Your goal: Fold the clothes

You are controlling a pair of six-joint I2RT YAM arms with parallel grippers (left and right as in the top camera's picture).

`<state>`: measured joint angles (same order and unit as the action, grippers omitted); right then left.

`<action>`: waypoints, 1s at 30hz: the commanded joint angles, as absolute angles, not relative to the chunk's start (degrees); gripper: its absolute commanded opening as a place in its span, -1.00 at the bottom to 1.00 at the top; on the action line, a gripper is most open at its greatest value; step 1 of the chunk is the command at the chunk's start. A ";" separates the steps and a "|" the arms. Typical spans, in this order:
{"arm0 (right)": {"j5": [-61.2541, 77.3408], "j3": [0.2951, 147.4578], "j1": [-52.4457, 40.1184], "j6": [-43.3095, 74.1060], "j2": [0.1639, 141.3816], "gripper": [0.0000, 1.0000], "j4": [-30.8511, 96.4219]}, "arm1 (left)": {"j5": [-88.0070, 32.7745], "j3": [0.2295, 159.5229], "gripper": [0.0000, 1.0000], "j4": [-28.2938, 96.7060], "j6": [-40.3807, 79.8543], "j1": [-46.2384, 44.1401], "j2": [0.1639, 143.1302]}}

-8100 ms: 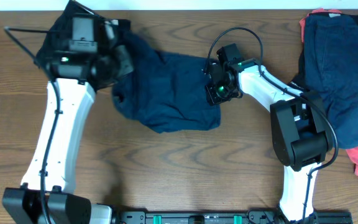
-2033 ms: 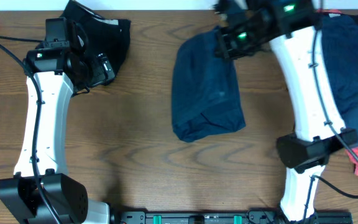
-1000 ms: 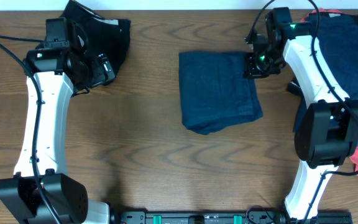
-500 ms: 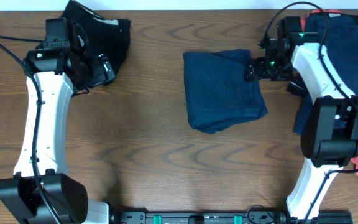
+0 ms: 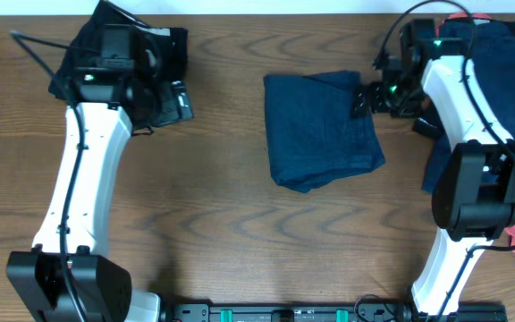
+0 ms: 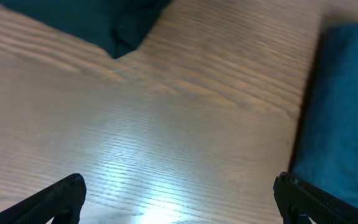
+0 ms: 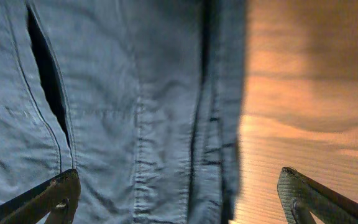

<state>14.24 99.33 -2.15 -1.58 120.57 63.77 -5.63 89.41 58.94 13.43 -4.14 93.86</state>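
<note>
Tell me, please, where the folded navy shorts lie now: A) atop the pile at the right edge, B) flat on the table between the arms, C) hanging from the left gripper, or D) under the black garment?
B: the folded navy shorts lie flat on the table, apart from the pile at the right and the black garment at the top left.

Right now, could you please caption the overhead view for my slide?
Folded navy shorts on the table, open right gripper at their edge, open left gripper beside a black garment.

Robot lab: wood table (image 5: 222, 224), 2 arms (image 5: 83, 197)
</note>
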 commanded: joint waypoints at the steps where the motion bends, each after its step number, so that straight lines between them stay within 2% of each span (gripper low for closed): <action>1: 16.78 95.04 -3.64 -0.91 120.01 0.78 62.94 | -5.30 89.03 0.96 59.09 12.03 -4.64 94.00; 3: 16.78 92.79 -4.19 -0.91 120.01 0.47 61.65 | -5.30 88.79 0.96 59.09 12.03 -4.64 94.00; 5: 16.82 90.67 -4.78 -0.80 120.01 -0.07 60.07 | -5.28 88.66 0.96 59.11 12.01 -4.64 94.00; 9: 17.56 87.29 -5.87 1.26 120.01 -0.95 56.51 | -5.28 88.62 0.96 59.09 12.01 -4.64 94.00; 17: 18.90 83.05 -13.08 1.28 120.03 -0.97 52.84 | -5.28 88.62 0.96 58.65 12.03 -4.64 94.00; 27: 21.89 85.95 -23.51 5.76 119.98 -0.98 46.74 | -5.28 88.62 0.96 58.67 12.03 -4.64 94.00; 30: 23.99 90.72 -22.92 5.78 119.48 -0.82 49.50 | -5.28 88.62 0.96 58.65 12.03 -4.64 94.00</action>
